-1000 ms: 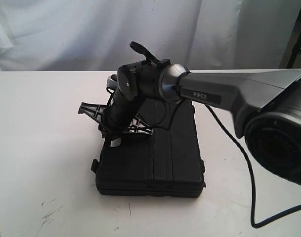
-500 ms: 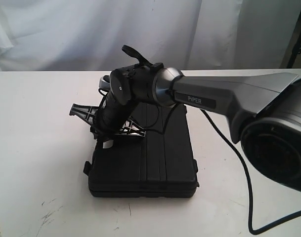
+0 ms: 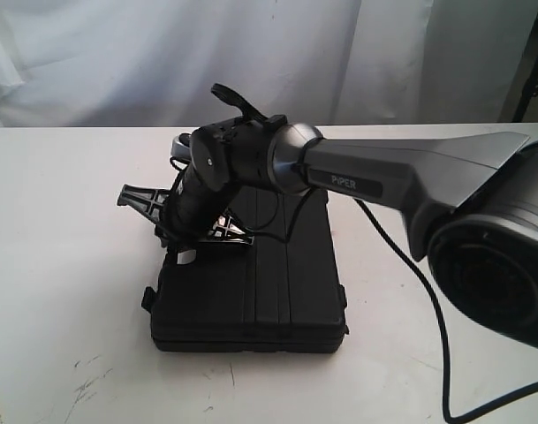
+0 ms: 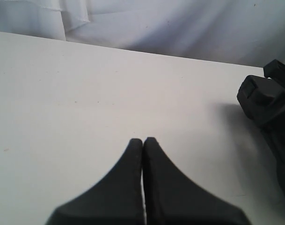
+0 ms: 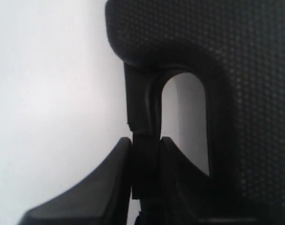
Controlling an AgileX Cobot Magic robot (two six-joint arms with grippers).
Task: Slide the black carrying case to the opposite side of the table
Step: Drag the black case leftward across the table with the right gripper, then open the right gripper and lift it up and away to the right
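Observation:
The black case point(image 3: 277, 300) lies flat on the white table point(image 3: 56, 265), ribbed lid up. My right gripper point(image 3: 187, 247) reaches over from the right and comes down on the case's far left end. In the right wrist view, that gripper point(image 5: 145, 140) is shut on the bar of the moulded handle point(image 5: 142, 103), beside the oval cutout and the textured lid point(image 5: 245, 51). My left gripper point(image 4: 143, 139) is shut with nothing in it, hovering over bare table point(image 4: 76, 93). It does not show in the exterior view.
A white curtain point(image 3: 118, 62) hangs behind the table's far edge. The right arm's black cable point(image 3: 445, 353) trails over the table at the right. Dark scuffs point(image 3: 87, 384) mark the front left. A black part of the right arm point(image 4: 266, 101) shows in the left wrist view.
The right gripper has pulled the case to the left across the table, by roughly a tenth of the case's width. Its hold on the handle is unchanged.

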